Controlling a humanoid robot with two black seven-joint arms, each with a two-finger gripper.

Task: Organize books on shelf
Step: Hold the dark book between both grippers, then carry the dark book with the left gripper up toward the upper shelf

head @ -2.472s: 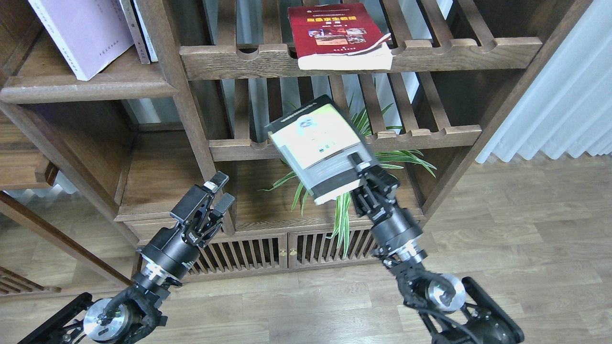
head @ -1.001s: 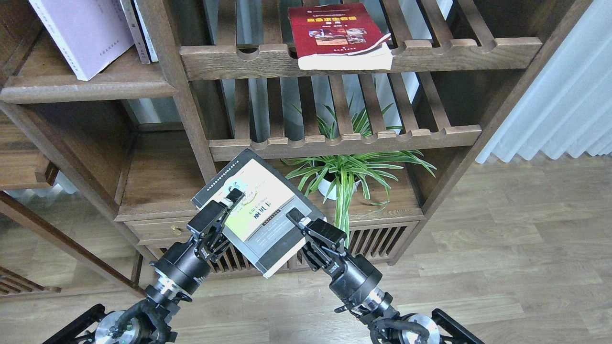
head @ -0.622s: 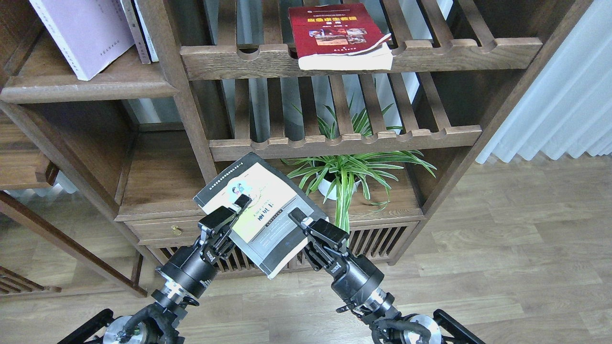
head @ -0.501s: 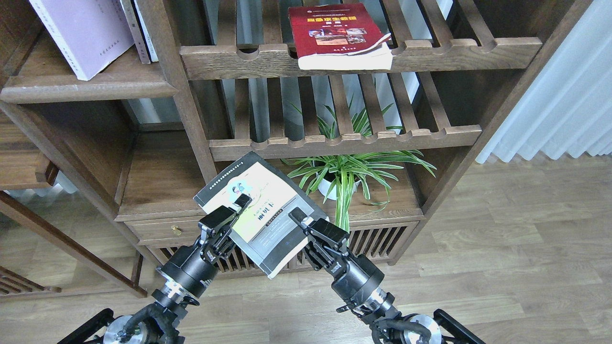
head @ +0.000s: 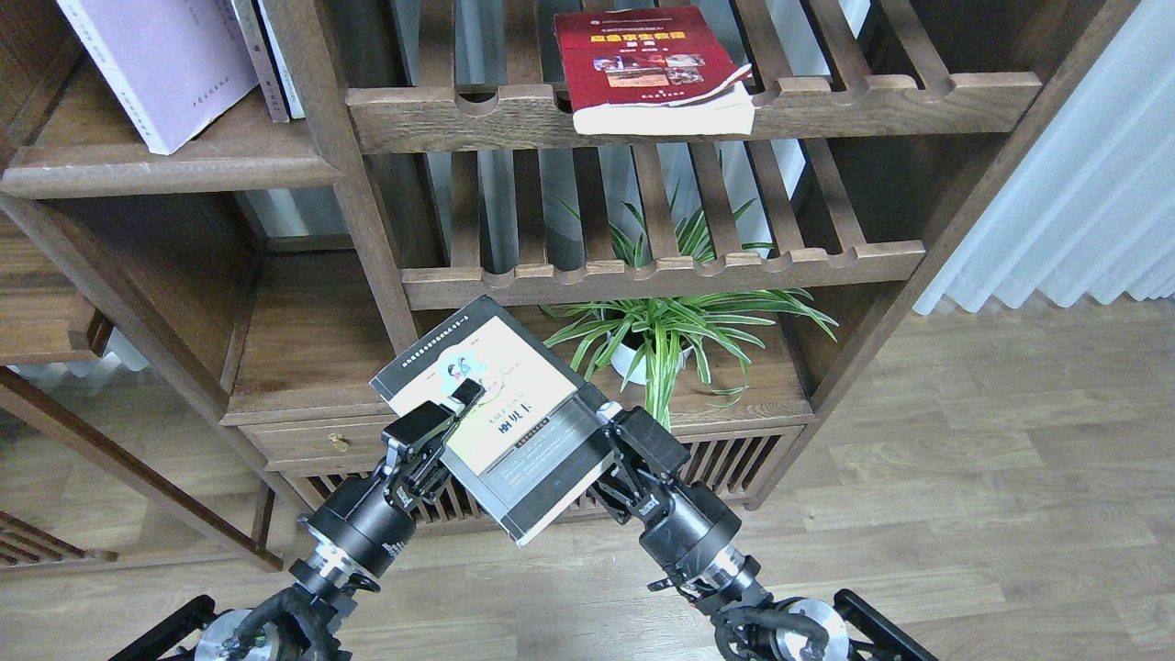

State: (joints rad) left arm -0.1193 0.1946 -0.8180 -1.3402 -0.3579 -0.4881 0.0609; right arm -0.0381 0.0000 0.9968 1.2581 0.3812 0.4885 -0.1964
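The yellow-green book with a black border [head: 500, 413] hangs tilted in the air in front of the lower cabinet. My left gripper [head: 456, 404] is shut on its left edge, one finger lying across the cover. At the book's right edge my right gripper [head: 613, 431] stands open, with no finger on the cover. A pale lilac book [head: 161, 64] leans on the solid dark-brown shelf [head: 174, 170] at the upper left. The dark-red book [head: 656, 64] lies flat on the top slatted rack [head: 872, 101].
Thin grey and white volumes [head: 271, 64] stand beside the lilac book against a post. A lower slatted rack [head: 661, 271] sits above a potted green plant [head: 661, 340]. White curtains [head: 1083, 184] hang at the right over wooden floor.
The right gripper brought the book down and left from the rack, and the left gripper closed on its left edge. In the last half second the right finger came off the cover.
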